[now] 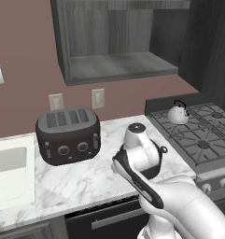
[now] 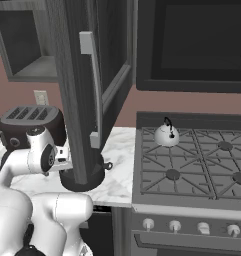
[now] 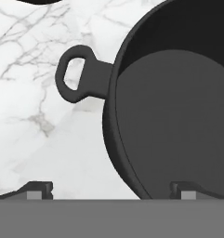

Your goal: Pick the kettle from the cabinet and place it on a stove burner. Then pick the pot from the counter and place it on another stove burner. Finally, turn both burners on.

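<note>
Hovering low over the marble table (image 3: 43, 139), with the kettle (image 1: 178, 114) already parked on a rear stove burner at the cooktop's (image 1: 198, 135) 10 o'clock corner. Pot (image 3: 174, 116) sitting on the table beside the stove, its rim running between the jaws, loop handle (image 3: 78, 74) out at 10 o'clock. Jaws (image 3: 108, 189) spread wide, straddling the near wall, gripping nothing yet.

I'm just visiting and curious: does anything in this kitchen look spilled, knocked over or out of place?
Nothing stands out. The kettle sits upright on a rear stove burner, the pot stands level on the marble counter, and the toaster is upright beside the sink. No spills or damage show.
</note>
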Controlling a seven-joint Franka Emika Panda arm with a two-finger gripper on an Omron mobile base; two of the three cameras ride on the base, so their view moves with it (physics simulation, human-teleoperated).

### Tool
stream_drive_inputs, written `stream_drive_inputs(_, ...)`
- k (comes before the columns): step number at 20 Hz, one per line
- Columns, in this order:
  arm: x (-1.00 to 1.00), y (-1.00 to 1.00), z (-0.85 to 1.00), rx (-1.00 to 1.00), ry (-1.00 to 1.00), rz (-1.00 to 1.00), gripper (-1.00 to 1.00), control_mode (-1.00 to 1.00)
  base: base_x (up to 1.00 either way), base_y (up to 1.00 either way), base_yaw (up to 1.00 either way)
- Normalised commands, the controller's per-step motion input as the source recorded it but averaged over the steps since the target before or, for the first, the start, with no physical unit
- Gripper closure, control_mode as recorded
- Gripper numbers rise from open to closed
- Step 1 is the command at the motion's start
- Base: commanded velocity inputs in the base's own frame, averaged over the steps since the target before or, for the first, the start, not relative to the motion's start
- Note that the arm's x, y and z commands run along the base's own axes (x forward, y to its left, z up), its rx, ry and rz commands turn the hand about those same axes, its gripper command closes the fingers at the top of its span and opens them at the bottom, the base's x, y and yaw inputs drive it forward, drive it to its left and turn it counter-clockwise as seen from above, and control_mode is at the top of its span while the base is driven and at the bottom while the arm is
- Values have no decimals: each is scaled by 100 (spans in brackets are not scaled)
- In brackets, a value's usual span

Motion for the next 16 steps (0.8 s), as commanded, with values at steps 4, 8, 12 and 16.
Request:
stream_drive_inputs(4,9,-7,-29,0,0,0,-100,-100,0,0,0)
stream_drive_inputs(8,18,-7,-21,0,-3,1,-100,-100,0,0,0)
stream_drive_inputs(12,16,-4,-21,0,-4,2,-100,-100,0,0,0)
stream_drive_inputs(16,8,-3,-25,0,-3,3,-100,-100,0,0,0)
